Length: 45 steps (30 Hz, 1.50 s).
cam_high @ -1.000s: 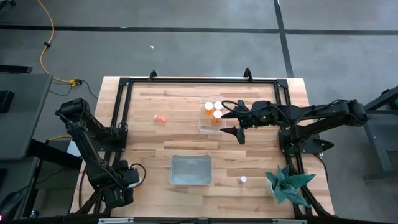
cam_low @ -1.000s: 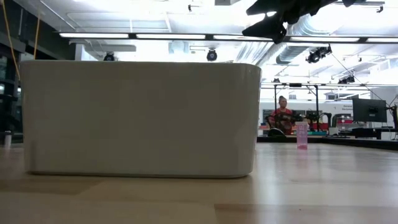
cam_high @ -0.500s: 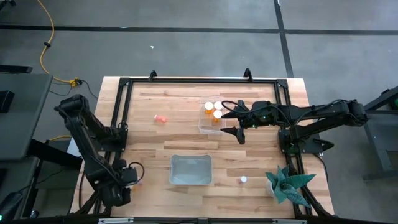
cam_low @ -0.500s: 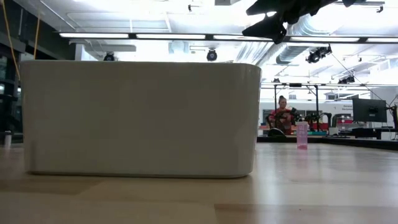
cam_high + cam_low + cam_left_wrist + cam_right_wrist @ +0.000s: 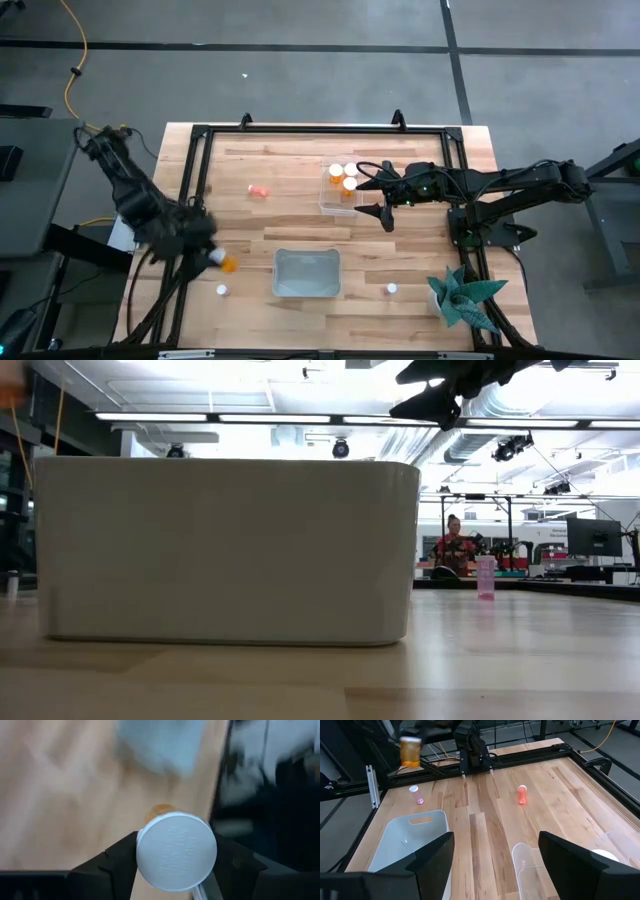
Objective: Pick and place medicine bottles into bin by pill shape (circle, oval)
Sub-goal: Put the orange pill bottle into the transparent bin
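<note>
Left jaws clamped on orange bottle, carried clear of table toward a bin | loose bottles: front-left, lying mid-left | white bin central | clear bin holds three | right jaws apart, idle beside it.

Left arm is folded up over the left edge of the surface, elbow pointing toward the far-left corner, and the left gripper is raised high near the front left. Its fingers are clamped on either side of an orange bottle, white cap facing the wrist cam. Right arm is stretched out long from the right side toward the middle, right gripper raised off the surface with its fingers spread wide, nothing between them.
</note>
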Motion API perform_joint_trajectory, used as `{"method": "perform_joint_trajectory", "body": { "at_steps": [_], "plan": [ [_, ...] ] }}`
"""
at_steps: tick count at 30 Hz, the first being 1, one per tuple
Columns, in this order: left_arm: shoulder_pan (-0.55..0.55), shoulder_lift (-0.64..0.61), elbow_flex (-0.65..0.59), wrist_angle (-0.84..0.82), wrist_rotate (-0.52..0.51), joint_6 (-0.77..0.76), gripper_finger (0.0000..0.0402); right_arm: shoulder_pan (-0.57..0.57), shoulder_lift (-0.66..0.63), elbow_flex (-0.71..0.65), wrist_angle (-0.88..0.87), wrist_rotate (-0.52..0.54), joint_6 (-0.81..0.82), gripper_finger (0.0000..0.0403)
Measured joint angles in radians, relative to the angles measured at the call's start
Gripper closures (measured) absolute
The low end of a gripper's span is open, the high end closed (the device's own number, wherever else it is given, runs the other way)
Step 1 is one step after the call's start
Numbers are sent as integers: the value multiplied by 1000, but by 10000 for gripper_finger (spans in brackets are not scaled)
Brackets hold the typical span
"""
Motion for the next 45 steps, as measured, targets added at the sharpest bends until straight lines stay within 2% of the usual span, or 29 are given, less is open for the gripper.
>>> {"method": "perform_joint_trajectory", "body": {
  "at_steps": [4,8,14,19,23,28,32,38,45],
  "plan": [
    [240,-11,0,38,-23,290,193,0,0,0,8,0,0,120],
    [482,48,11,184,2,623,193,0,0,0,34,0,1,120],
    [797,230,168,222,100,1020,193,0,0,0,97,0,2,120],
    [971,446,330,224,246,1205,193,0,0,0,165,13,2,120],
    [1032,641,452,203,319,1319,193,0,0,0,211,31,1,120],
    [1053,879,608,147,323,1404,193,0,0,0,286,37,-1,120],
    [1053,1023,719,155,320,1444,193,0,0,0,301,59,2,120],
    [1052,1175,819,146,318,1477,193,0,0,0,301,80,2,120],
    [1072,1273,825,145,285,1520,192,0,0,0,300,80,2,120]
  ]
}}
